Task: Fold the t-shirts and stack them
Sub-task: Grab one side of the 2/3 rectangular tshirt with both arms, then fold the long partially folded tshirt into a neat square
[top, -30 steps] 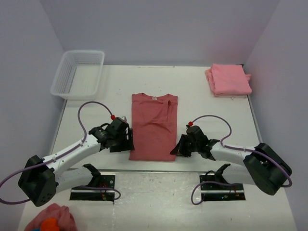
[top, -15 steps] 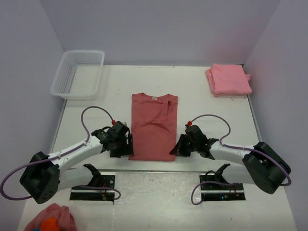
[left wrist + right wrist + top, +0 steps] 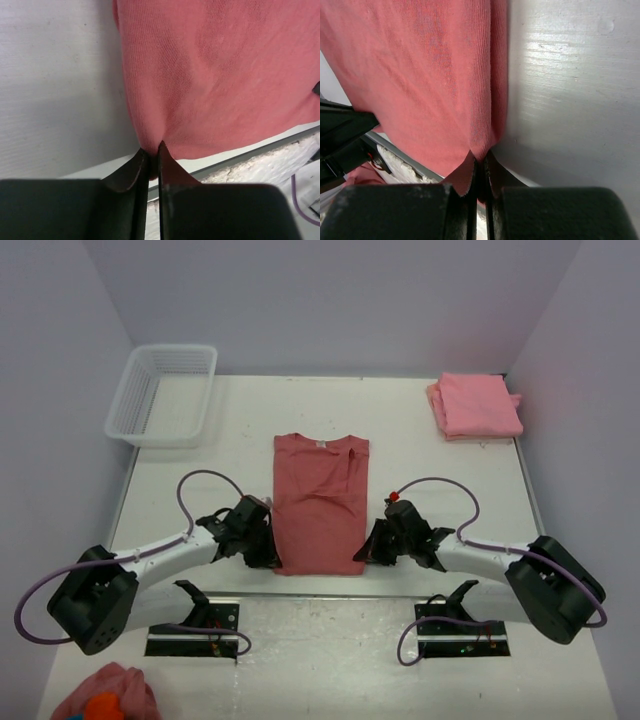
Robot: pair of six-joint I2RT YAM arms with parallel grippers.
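**Now both hem corners pinched, cross fold next**

The rose-red t-shirt [image 3: 320, 502] lies mid-tabletop [image 3: 420, 450], already narrowed to a long strip, with the collar far and the hem at the near edge. The left pincer [image 3: 151, 152] is pressed together on the near-left hem corner, and a nub of cloth shows between its tips. The right pincer [image 3: 481, 162] pinches the near-right corner the same way. A folded salmon stack [image 3: 475, 405] sits at the far right, well apart. The white basket [image 3: 150, 439] is at the far left.

To do it well, probably raise both corners together and level, then carry the hem toward the collar at matched speed. Keep the hem taut between the arms so the strip doesn't skew or drag.

Versus a second ago, the left arm has slid from beside the shirt's left edge down to the hem corner. The right arm has barely changed and the shirt lies the same.
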